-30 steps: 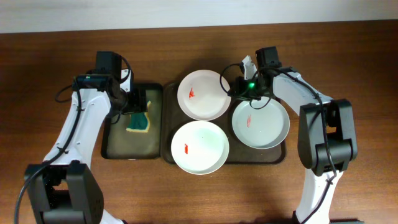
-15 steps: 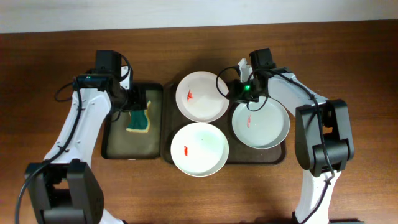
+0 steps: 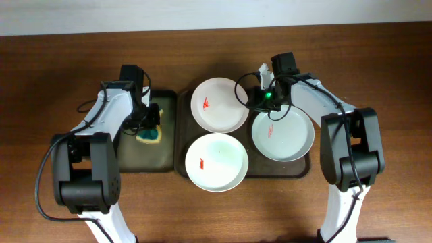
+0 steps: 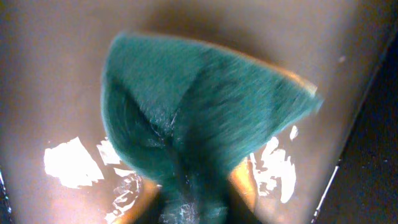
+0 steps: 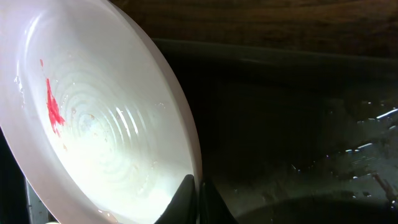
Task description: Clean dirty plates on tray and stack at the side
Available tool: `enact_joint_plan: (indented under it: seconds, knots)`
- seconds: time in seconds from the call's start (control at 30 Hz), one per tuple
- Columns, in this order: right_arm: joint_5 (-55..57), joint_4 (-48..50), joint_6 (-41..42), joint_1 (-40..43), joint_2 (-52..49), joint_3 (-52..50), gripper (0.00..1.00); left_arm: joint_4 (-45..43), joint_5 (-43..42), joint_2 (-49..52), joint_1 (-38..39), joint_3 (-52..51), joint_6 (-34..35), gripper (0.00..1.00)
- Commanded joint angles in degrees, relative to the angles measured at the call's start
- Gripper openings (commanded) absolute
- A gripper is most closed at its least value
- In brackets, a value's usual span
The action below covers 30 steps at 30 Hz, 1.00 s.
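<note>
White arm links (image 3: 101, 123), black joints (image 3: 86, 170), looping black cables (image 3: 44, 169), green light (image 3: 269, 95)

I see three white plates, each with a small red smear near its middle: the far plate (image 3: 218, 104), the near plate (image 3: 217, 160) and the right plate (image 3: 283, 135) (in the right wrist view the far one also shows faint concentric rings). The tray (image 3: 305, 169) is dark brown, almost black, and the table (image 3: 391, 81) is brown with wood grain. The sponge (image 3: 150, 133) is teal-green with a yellow edge, and the narrow tray (image 3: 135, 158) is a dark olive-brown.
</note>
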<state>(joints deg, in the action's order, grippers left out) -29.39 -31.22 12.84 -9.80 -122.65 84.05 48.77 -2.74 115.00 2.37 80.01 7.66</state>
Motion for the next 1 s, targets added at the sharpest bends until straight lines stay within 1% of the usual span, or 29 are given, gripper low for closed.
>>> enact_joint_plan:
  seconds: [0.0,0.1,0.13,0.17,0.23,0.4,0.47,0.5,0.53,0.57,0.6,0.63,0.67,0.7,0.77,0.9,0.97]
  knots:
    - [0.5,0.0,-0.6,0.1,-0.4,0.4,0.04,0.5,-0.7,0.3,0.1,0.2,-0.2,0.0]
    - [0.5,-0.3,-0.6,0.1,-0.4,0.4,0.05,0.8,-0.8,-3.7,0.1,0.6,-0.2,0.0]
    - [0.5,-0.5,-0.6,0.1,-0.4,0.4,0.08,0.3,-0.8,-6.2,0.1,0.6,-0.2,0.0]
    - [0.5,-0.7,-0.6,0.1,-0.4,0.4,0.12,-1.3,0.5,-13.5,0.2,0.6,-0.2,0.0]
    - [0.5,-0.7,-0.6,0.1,-0.4,0.4,0.14,-2.8,1.4,-22.4,0.7,0.6,-0.2,0.0]
    - [0.5,-0.7,-0.6,0.1,-0.4,0.4,0.19,-3.2,6.6,-36.5,3.4,0.6,-0.2,0.0]
    - [0.5,-0.7,-0.6,0.1,-0.4,0.4,0.25,-2.9,6.7,-39.2,5.6,0.5,-0.2,0.0]
    - [0.5,-0.7,-0.6,0.1,-0.4,0.4,0.27,-2.9,7.4,-40.3,7.3,0.5,-0.2,0.0]
    - [0.5,-0.7,-0.6,0.1,-0.4,0.4,0.33,-2.9,10.0,-41.0,9.0,0.5,-0.2,0.0]
    - [0.5,-0.7,-0.6,0.1,-0.4,0.4,0.4,-2.9,15.1,-41.4,11.0,0.5,-0.2,0.0]
    - [0.5,-0.7,-0.6,0.1,-0.4,0.4,0.45,-2.9,18.9,-41.4,12.1,0.5,-0.2,0.0]
    - [0.5,-0.7,-0.6,0.1,-0.4,0.4,0.51,-2.9,24.8,-40.9,13.4,0.5,-0.1,0.0]
    - [0.5,-0.7,-0.6,0.1,-0.4,0.4,0.55,-2.9,27.9,-40.4,13.9,0.5,-0.1,0.0]
    - [0.6,-0.7,-0.6,0.1,-0.4,0.4,0.58,-2.9,29.2,-39.8,13.9,0.5,0.3,0.0]
    - [0.5,-0.7,-0.6,0.1,-0.4,0.4,0.6,-3.0,29.8,-38.0,13.4,0.5,2.0,0.0]
    - [0.6,-0.9,-0.6,0.1,-0.4,0.4,0.62,-3.1,29.5,-34.2,13.4,0.5,1.9,0.0]
    - [0.7,-0.9,-0.6,0.1,-0.4,0.4,0.63,-3.0,27.9,-32.6,13.4,0.5,1.9,0.0]
